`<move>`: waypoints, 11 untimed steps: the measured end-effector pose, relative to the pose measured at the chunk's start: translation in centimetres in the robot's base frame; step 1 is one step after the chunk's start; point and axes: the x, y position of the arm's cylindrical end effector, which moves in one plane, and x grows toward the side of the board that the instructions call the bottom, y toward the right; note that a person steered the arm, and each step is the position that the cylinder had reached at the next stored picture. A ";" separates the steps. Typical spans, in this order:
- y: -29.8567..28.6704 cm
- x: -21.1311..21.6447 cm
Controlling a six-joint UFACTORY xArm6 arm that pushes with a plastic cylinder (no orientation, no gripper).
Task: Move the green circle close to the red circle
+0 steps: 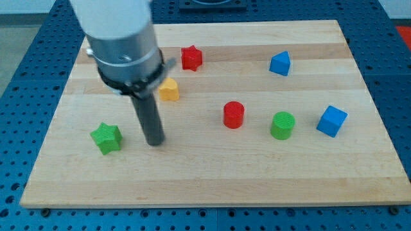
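Note:
The green circle (282, 125) stands on the wooden board at the view's right of centre. The red circle (234, 115) stands just to its left, a short gap between them. My tip (155, 142) rests on the board far to the left of both, just right of the green star (106, 138). The rod rises from the tip to the grey arm body at the view's top left.
A yellow block (169, 90) sits partly behind the arm. A red star (191, 58) is near the top. A blue triangle-like block (280, 63) is at the top right. A blue cube (331, 121) stands right of the green circle. The wooden board (212, 179) lies on a blue perforated table.

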 end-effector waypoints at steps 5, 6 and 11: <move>12.5 2.9; 14.2 3.6; 22.6 -4.3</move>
